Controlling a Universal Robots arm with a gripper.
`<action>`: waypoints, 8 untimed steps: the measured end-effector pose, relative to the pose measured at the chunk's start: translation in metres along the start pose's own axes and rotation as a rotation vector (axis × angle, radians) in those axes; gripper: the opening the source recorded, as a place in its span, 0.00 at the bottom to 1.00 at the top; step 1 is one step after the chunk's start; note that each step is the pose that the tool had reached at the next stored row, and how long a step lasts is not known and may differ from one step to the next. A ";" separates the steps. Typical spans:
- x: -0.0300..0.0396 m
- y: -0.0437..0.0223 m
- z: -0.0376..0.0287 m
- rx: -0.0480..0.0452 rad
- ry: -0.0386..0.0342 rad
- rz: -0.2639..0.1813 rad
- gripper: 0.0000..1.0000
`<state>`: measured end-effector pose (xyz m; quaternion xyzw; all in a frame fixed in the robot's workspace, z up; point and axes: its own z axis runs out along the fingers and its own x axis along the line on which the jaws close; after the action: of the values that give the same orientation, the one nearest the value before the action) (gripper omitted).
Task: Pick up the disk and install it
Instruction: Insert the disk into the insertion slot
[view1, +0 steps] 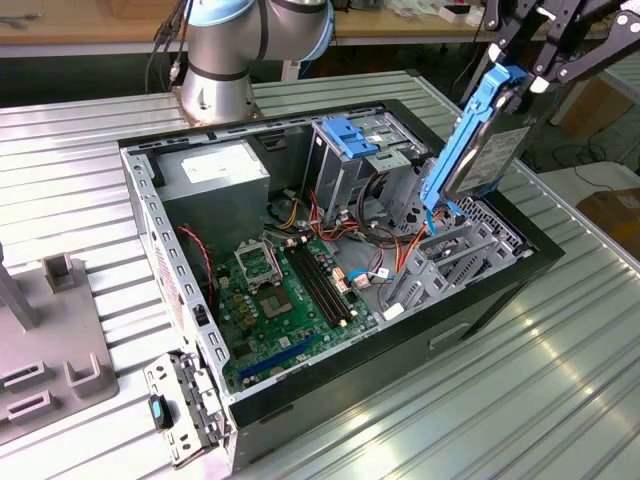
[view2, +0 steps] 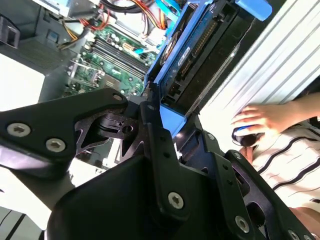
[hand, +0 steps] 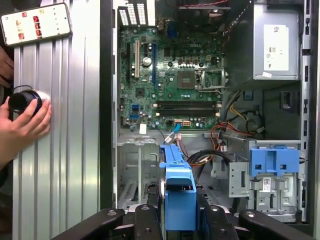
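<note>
Snagging those orange cables (view1: 405, 243) worries me most; they loop just beside the grey bay (view1: 455, 262) under the disk (view1: 487, 150).

Agreed. It also hangs tilted, so a corner could catch the bay's rim and jam.

Where does it sit against the gripper (view1: 522, 84)?

Pinched between the fingers by its blue frame and hanging below them. It is above the open computer case (view1: 400, 355), on the exterior view's right, and looks clear of the bay.

And the person's hand (hand: 25, 122)?

Resting on the surface (view1: 520, 420), well apart.
</note>
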<state>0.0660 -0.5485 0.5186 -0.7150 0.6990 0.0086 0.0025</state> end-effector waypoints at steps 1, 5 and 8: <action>0.0093 0.0002 0.0004 0.0000 -0.0002 0.000 0.37; 0.0289 0.0008 0.0023 0.0001 -0.0004 0.000 0.37; 0.0295 0.0006 0.0108 0.0000 -0.0002 0.000 0.37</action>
<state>0.0660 -0.5778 0.5073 -0.7150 0.6991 0.0086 0.0025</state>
